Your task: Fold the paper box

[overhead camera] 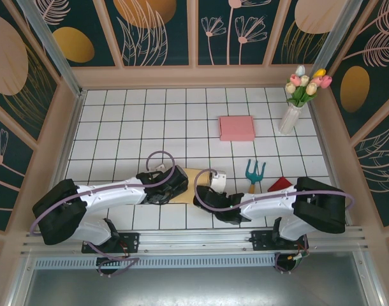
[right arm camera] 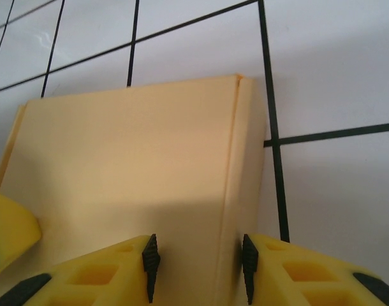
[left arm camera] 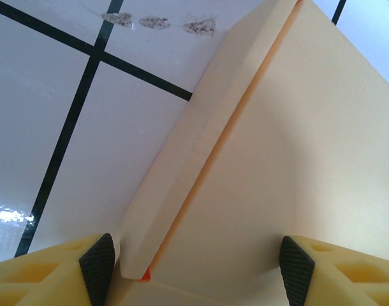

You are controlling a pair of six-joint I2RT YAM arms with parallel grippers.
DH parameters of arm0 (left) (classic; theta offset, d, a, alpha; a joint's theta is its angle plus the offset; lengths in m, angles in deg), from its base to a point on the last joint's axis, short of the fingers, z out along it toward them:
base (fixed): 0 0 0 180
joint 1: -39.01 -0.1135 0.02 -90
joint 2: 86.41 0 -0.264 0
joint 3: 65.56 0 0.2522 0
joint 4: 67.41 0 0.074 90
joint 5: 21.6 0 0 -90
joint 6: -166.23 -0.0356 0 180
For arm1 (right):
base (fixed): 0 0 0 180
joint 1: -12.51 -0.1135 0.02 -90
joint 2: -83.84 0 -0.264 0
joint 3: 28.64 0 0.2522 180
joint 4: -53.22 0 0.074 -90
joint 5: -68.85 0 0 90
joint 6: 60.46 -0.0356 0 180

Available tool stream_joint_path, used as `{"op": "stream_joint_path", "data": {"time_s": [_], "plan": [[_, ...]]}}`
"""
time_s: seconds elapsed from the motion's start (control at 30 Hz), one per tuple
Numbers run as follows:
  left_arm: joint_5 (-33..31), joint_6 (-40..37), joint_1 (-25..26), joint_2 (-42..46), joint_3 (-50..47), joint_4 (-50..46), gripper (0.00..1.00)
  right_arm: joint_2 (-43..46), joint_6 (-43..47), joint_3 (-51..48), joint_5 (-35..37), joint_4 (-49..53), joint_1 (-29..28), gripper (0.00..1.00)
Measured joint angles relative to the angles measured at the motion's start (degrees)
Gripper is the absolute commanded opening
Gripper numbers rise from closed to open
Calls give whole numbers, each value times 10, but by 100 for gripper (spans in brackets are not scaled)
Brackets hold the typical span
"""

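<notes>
The paper box (overhead camera: pixel 190 178) is cream, with raised sides, and lies on the tiled table between the two wrists. In the left wrist view its wide panel (left arm camera: pixel 290 146) runs beneath my left gripper (left arm camera: pixel 197 264). A narrow side flap (left arm camera: pixel 182 172) is folded up along the panel's left edge. The left jaws stand wide open, one pad beside that flap and the other over the panel. My right gripper (right arm camera: pixel 198 268) is partly open and straddles the box's right flap (right arm camera: pixel 245 166). Its right pad (right arm camera: pixel 247 268) is close to the flap's outer edge, and a gap shows at the left pad.
A pink flat box (overhead camera: pixel 236 127) lies mid-table. At the back right stands a white vase of tulips (overhead camera: pixel 290 118). A teal toy garden fork (overhead camera: pixel 254 171) and a red piece (overhead camera: pixel 280 184) lie just beyond the right arm. Wooden walls fence the table.
</notes>
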Motion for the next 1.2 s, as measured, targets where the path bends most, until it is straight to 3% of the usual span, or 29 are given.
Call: {"op": "stream_joint_path", "data": {"time_s": [0.4,0.7,1.2], "plan": [[0,5,1,0,-3,9,70,8,-16,37,42,112,-57,41],[0,7,1,0,-3,9,70,67,-15,23,33,90,-62,41],[-4,7,1,-2,-3,10,70,37,-37,0,24,81,-63,42]]}}
